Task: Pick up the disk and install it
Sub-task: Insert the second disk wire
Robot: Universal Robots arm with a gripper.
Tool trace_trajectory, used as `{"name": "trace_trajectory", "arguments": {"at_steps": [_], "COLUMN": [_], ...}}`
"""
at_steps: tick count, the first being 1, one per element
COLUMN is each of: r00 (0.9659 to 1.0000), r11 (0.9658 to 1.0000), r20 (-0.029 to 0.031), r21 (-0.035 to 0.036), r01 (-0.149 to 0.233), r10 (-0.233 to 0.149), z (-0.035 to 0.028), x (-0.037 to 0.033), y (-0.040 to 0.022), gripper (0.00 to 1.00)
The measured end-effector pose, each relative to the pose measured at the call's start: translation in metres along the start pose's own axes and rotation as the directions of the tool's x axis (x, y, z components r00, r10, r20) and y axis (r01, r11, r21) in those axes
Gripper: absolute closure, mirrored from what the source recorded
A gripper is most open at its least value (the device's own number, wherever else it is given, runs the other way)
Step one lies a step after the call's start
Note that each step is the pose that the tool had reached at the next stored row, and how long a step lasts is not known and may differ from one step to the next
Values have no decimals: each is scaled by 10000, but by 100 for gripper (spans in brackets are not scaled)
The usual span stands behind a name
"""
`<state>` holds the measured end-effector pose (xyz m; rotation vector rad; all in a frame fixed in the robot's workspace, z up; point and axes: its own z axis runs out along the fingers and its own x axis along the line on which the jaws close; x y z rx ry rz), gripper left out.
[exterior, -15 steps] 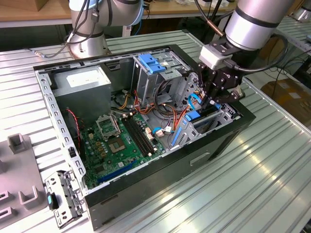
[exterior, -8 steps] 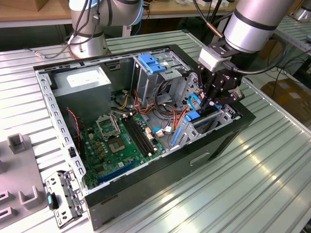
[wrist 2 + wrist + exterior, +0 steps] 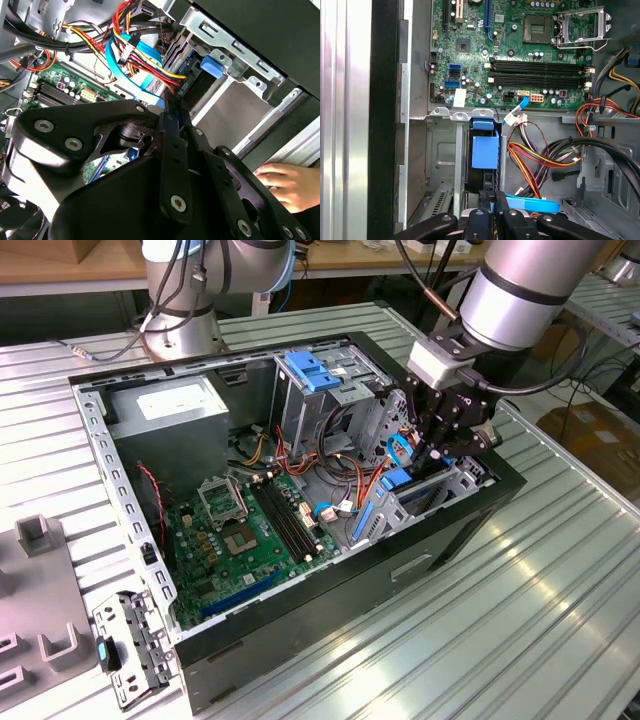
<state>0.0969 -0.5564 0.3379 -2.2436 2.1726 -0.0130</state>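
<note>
Gripper (image 3: 437,452) hangs low over the open computer case (image 3: 455,530), down at the drive bay on the exterior view's right. In the first wrist view the fingers (image 3: 486,202) are pinched close together on the top edge of the disk (image 3: 484,150), which stands on edge in the bay slot, its blue rail facing up between the metal walls. From the exterior view a blue strip of the disk (image 3: 400,480) shows just under the gripper. The green motherboard (image 3: 250,530) lies on the case floor beside the bay, with red, yellow and orange cables (image 3: 540,160) looping close by. A blue bracket (image 3: 313,371) sits on top of the metal cage further back. In the second wrist view a person's hand (image 3: 290,185) rests near the case's outer edge.
</note>
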Motion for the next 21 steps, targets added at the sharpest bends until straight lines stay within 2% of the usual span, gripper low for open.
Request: {"name": "trace_trajectory", "arguments": {"at_steps": [1,2,3,5,10,12,21], "r00": [10000,10000,10000,10000,10000,10000,10000], "r11": [10000,10000,10000,10000,10000,10000,10000], "r20": [20,21,8,2,1,1,1], "r21": [4,2,0,0,0,0,0], "r01": [2,0,-1,-1,-1,-1,0], "r10": [-2,0,1,1,1,1,0], "z": [-4,-56,-132,-174,-180,-181,-195], "x": [-1,-1,-1,-2,-2,-2,-2], "y": [-1,-2,-4,-5,-6,-6,-6], "gripper": [83,76,76,76,78,89,89]}}
